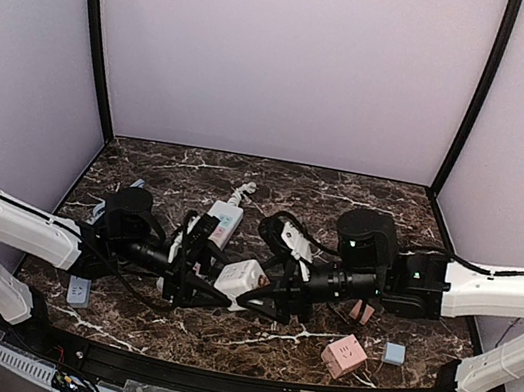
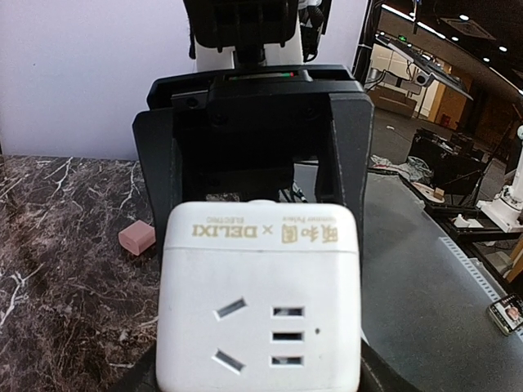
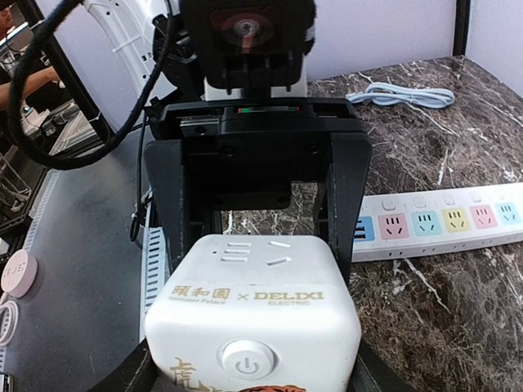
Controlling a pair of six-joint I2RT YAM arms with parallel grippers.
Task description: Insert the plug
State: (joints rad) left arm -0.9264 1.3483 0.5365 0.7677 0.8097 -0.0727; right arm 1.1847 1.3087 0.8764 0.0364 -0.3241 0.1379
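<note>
Marble table (image 1: 343, 195): left gripper (image 1: 214, 279) and right gripper (image 1: 266, 286) both clamp the white socket cube (image 1: 242, 277). Insertion is not done. The power strip (image 1: 221, 221) lies at 11 o'clock, its visible sockets empty.

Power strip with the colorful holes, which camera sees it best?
The right wrist view: the power strip shows its colored sockets plainly there. The top external view shows it only as a small white bar between the arms. The left wrist view misses it.
</note>
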